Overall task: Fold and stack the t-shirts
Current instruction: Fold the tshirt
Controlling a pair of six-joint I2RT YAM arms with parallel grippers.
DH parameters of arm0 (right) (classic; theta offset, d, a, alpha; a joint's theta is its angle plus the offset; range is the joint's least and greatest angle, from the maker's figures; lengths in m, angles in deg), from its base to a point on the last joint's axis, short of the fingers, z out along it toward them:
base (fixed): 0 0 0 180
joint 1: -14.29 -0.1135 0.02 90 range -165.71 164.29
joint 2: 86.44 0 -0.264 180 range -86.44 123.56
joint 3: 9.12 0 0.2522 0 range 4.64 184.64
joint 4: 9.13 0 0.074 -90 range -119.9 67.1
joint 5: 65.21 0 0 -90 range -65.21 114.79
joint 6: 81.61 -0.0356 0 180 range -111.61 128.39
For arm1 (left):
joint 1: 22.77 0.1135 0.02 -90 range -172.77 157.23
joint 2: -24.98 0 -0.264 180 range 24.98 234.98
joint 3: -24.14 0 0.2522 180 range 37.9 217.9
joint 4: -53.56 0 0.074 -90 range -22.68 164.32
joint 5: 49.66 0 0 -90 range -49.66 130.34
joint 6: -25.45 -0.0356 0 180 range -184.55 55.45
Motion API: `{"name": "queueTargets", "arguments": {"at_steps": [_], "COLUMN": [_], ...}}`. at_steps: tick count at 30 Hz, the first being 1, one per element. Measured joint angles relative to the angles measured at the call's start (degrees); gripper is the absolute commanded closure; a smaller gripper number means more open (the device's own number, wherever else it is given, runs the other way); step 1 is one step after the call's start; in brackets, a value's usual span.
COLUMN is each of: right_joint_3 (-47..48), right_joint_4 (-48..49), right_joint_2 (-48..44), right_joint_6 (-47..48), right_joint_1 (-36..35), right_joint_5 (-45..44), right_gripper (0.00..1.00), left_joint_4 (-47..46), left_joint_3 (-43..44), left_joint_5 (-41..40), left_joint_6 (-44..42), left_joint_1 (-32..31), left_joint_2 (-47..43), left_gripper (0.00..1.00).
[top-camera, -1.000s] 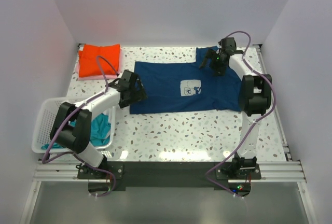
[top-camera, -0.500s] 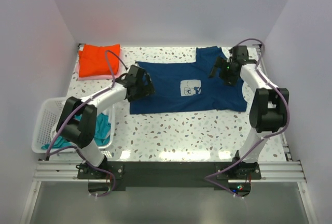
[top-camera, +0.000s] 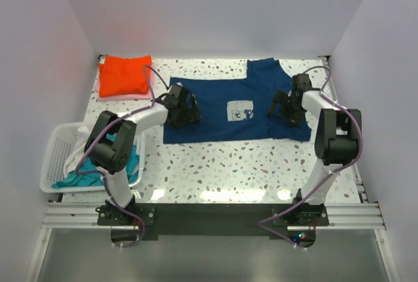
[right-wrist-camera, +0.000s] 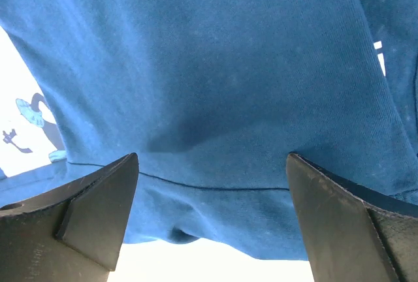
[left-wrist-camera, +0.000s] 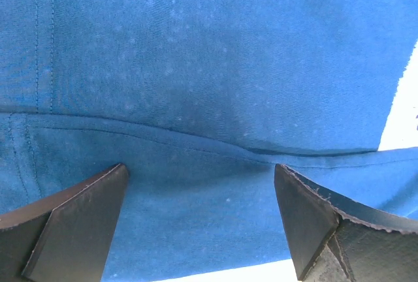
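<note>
A navy t-shirt (top-camera: 222, 115) with a pale square print (top-camera: 240, 112) lies spread flat mid-table. My left gripper (top-camera: 186, 111) is open, low over its left part; the left wrist view shows navy cloth (left-wrist-camera: 215, 86) with a fold line between the wide-apart fingers (left-wrist-camera: 78, 217). My right gripper (top-camera: 285, 107) is open over the shirt's right part; the right wrist view shows navy cloth (right-wrist-camera: 215, 86) and a corner of the print (right-wrist-camera: 29, 125). A folded orange-red shirt (top-camera: 125, 74) lies on a pink one (top-camera: 117, 96) at the back left. A teal shirt (top-camera: 127, 161) sits in the basket.
A white slatted basket (top-camera: 55, 158) stands at the left edge, by the left arm. White walls close in the table at the back and both sides. Speckled tabletop (top-camera: 248, 164) shows in front of the navy shirt.
The left gripper has moved right, from the shirt's left edge onto the cloth. The right gripper has moved from the back-right sleeve area forward onto the shirt's right part.
</note>
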Motion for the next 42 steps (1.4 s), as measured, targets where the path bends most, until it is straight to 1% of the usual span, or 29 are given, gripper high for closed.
{"name": "queueTargets", "arguments": {"at_steps": [5, 12, 20, 28, 32, 37, 40, 42], "right_joint_3": [-5.4, -15.1, -26.4, -33.9, -36.2, -37.2, -35.9, -32.8], "right_joint_4": [3.2, 5.6, 4.8, 2.0, 0.2, -3.7, -6.8, -9.5], "right_joint_2": [-3.7, -11.4, -22.3, -31.8, -35.4, -39.1, -41.1, -42.0], "right_joint_6": [-0.1, -0.5, -3.4, -7.1, -9.0, -9.9, -9.4, -8.5], "right_joint_1": [0.0, 0.0, 0.0, 0.0, 0.0, 0.1, 0.1, 0.1], "right_joint_5": [-1.1, -2.4, -5.3, -5.6, -5.4, -5.5, -5.6, -5.7], "right_gripper": [0.01, 0.01, 0.01, 0.01, 0.01, 0.01, 0.01, 0.01], "left_joint_4": [-4.1, -6.3, -7.6, -5.7, -4.2, 0.5, 3.8, 6.3], "left_joint_3": [-5.6, -15.1, -25.1, -30.3, -32.3, -33.2, -32.3, -30.3], "left_joint_5": [0.0, -0.3, -0.9, -2.4, -3.0, -4.3, -5.3, -6.2], "left_joint_6": [0.1, 1.9, 5.2, 8.7, 10.3, 11.1, 11.0, 10.6], "left_joint_1": [-0.3, -1.8, -5.2, -7.8, -8.5, -8.6, -8.7, -8.7], "left_joint_2": [-3.6, -11.3, -20.8, -27.4, -30.4, -33.4, -34.2, -34.2], "left_gripper": [0.0, 0.0, 0.0, 0.0, 0.0, 0.0, 0.0, 0.0]}}
